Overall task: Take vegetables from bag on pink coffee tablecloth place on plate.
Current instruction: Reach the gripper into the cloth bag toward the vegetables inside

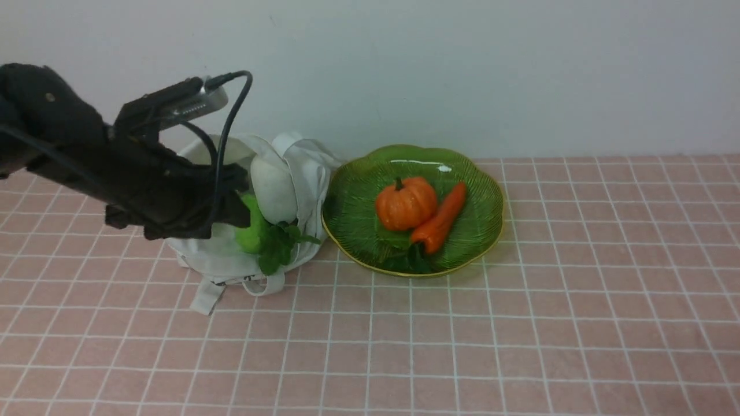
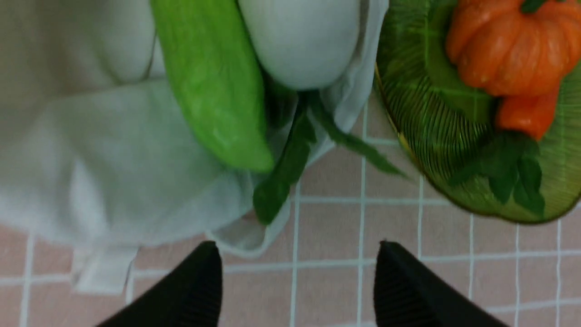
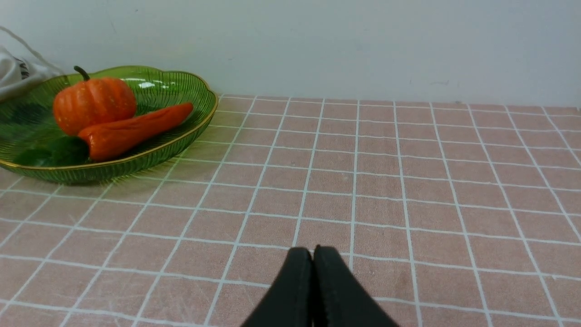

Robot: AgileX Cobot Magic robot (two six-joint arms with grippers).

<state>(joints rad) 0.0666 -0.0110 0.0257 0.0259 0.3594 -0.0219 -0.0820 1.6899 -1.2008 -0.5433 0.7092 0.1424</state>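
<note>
Black left pincer (image 2: 297, 254): released, empty, over pink coffee tablecloth (image 2: 336, 286), just short of bag (image 2: 113, 181) mouth. Bag holds cucumber (image 2: 213, 81) and radish (image 2: 299, 41) side by side, radish leaves spilling out. Plate (image 1: 347, 231), just beside bag: pumpkin (image 1: 406, 203) and carrot (image 1: 440, 218), touching. Right pincer (image 3: 313, 250): clenched, empty, well apart. Bag print: unreadable.

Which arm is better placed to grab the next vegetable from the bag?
Left. The left gripper is open close by the bag, facing the cucumber and radish poking out. The right gripper is shut over tablecloth, with the plate between it and the bag.
</note>
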